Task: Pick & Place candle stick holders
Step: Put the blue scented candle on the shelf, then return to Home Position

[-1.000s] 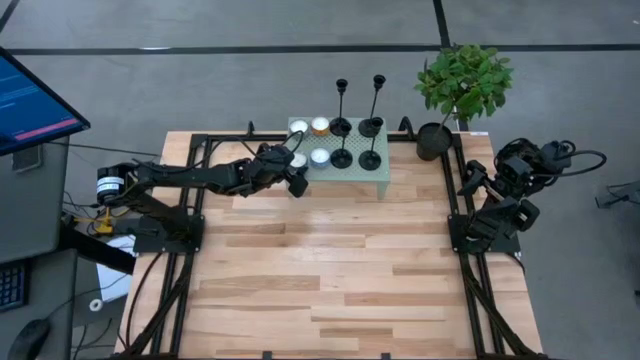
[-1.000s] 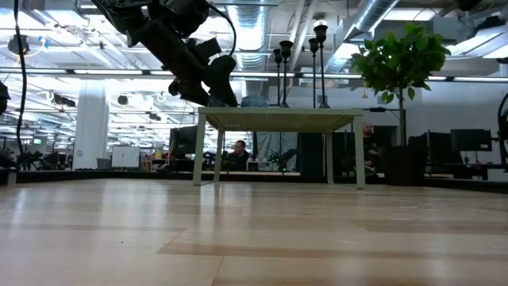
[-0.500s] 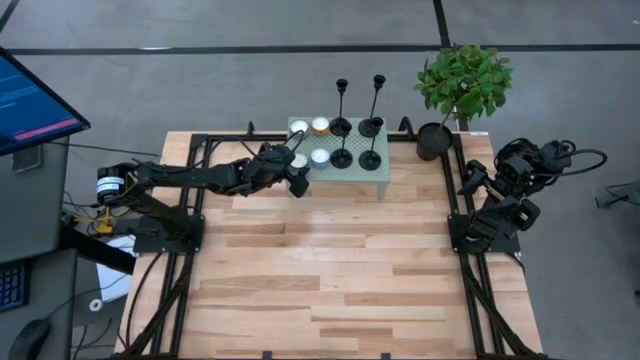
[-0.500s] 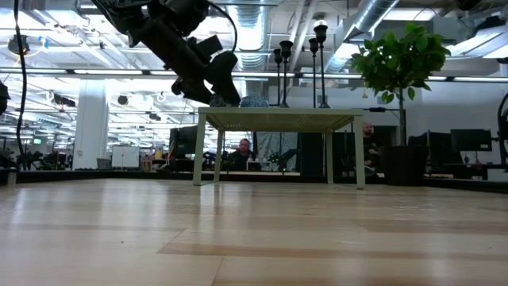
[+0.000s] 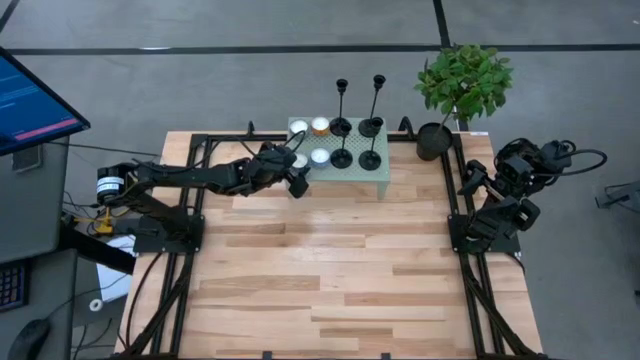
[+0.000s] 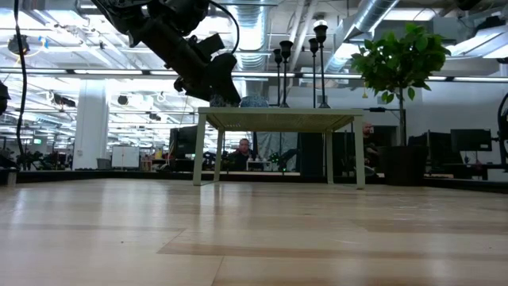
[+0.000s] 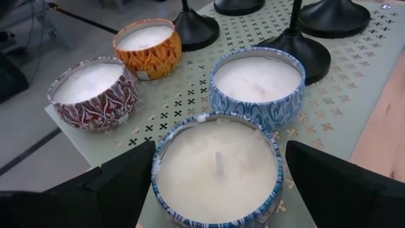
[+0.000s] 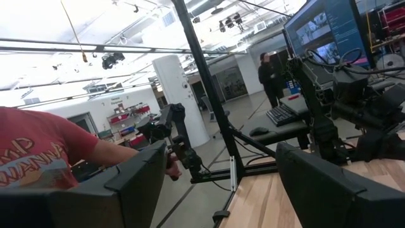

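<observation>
Four black candle stick holders stand on their disc bases on a small green perforated table (image 5: 380,180) at the far middle: two tall (image 5: 341,127) (image 5: 371,126) and two short (image 5: 341,158) (image 5: 370,160). Their bases show in the left wrist view (image 7: 304,56). My left gripper (image 5: 297,174) is open at the little table's left end. Its fingers (image 7: 120,183) stand on either side of a blue-and-white candle tin (image 7: 215,171), with no touch showing. My right gripper (image 5: 470,180) waits open at the table's right edge, also in its wrist view (image 8: 221,190).
Three more candle tins stand by the holders: blue (image 7: 256,82), orange (image 7: 147,44) and red (image 7: 92,88). A potted plant (image 5: 433,140) stands at the far right corner. Black frame rails (image 5: 190,230) run along both sides. A person's red sleeve (image 8: 38,158) shows beyond the table.
My left gripper has crept a little toward the green table and its candle tins, rising slightly. It has stayed open.
</observation>
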Controlling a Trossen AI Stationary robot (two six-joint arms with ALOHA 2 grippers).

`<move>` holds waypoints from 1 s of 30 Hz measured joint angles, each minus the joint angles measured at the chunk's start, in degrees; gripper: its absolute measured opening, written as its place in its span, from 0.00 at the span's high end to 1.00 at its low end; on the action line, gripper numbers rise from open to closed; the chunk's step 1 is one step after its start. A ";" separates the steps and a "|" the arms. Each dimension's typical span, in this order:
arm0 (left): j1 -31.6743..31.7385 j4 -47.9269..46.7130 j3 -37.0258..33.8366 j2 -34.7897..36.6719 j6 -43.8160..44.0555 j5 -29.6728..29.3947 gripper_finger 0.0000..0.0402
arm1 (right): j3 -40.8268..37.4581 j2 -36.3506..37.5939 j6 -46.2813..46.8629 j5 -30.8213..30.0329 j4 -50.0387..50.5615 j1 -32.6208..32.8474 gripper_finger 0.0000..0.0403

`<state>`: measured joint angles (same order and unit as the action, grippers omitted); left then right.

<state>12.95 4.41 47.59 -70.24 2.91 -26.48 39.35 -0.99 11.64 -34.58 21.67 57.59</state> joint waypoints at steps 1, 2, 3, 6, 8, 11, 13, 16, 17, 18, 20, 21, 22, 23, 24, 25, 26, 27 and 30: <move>0.07 0.08 0.00 0.00 -0.11 0.00 0.12 | 0.00 0.00 0.00 0.01 0.00 0.00 0.29; 0.20 0.15 0.00 0.00 -0.11 0.00 0.12 | 0.00 0.00 0.00 0.00 0.00 0.02 0.29; 0.27 0.15 0.00 0.15 -0.13 0.00 0.12 | 0.00 0.00 0.00 0.00 0.00 0.00 0.29; 0.33 0.85 0.00 0.61 -0.64 -0.01 0.12 | 0.00 0.00 0.00 -0.03 0.00 0.02 0.29; 0.33 0.71 -0.01 1.53 -1.33 0.00 0.12 | 0.00 0.00 0.00 -0.14 0.00 0.01 0.29; 0.30 0.96 0.00 2.97 -1.44 0.00 0.12 | 0.00 0.00 0.00 -0.14 0.00 0.02 0.29; 0.30 1.16 0.00 4.07 -1.89 -0.02 0.12 | 0.00 0.00 -0.06 -0.14 0.00 0.02 0.29; 0.30 1.21 0.00 6.11 -2.31 -0.30 0.12 | -0.01 0.00 -0.17 -0.60 0.03 0.00 0.29; 0.30 1.30 0.00 6.78 -2.31 -0.32 0.12 | 0.00 0.00 -0.17 -0.80 0.02 0.01 0.29; 0.30 1.34 0.00 7.47 -2.31 -0.34 0.12 | 0.00 0.00 -0.17 -1.17 0.04 0.00 0.29; 0.33 1.51 0.00 8.85 -2.31 -0.41 0.12 | 0.00 0.00 -0.37 -1.45 0.04 0.00 0.29; 0.33 1.61 0.00 9.62 -2.31 -0.41 0.12 | -0.01 0.00 -0.92 -1.45 -0.05 0.00 0.29; 0.33 1.61 0.00 10.46 -2.31 -0.42 0.12 | 0.00 0.00 -1.40 -1.47 -0.31 0.01 0.29; 0.33 1.64 0.00 11.23 -2.31 -0.42 0.12 | -0.02 0.00 -1.61 -1.48 -0.69 0.02 0.29; 0.33 1.70 0.00 12.06 -2.31 -0.42 0.12 | 0.06 0.00 -1.70 -1.49 -0.81 0.00 0.29; 0.33 1.68 0.00 12.71 -2.31 -0.43 0.12 | 0.26 0.00 -1.84 -1.48 -0.68 0.01 0.29; 0.33 1.68 0.00 13.26 -2.31 -0.44 0.12 | 0.56 -0.01 -2.17 -1.47 -0.68 0.02 0.29; 0.33 1.62 0.00 13.91 -2.31 -0.44 0.12 | 0.94 -0.02 -2.56 -1.49 -0.74 0.02 0.29; 0.30 1.63 0.00 16.18 -2.14 -0.41 0.12 | 2.85 -0.02 -3.87 -1.68 -0.71 0.01 0.29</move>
<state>13.26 6.04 47.59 -54.06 0.78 -26.89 42.20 -1.02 7.77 -36.26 20.97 57.60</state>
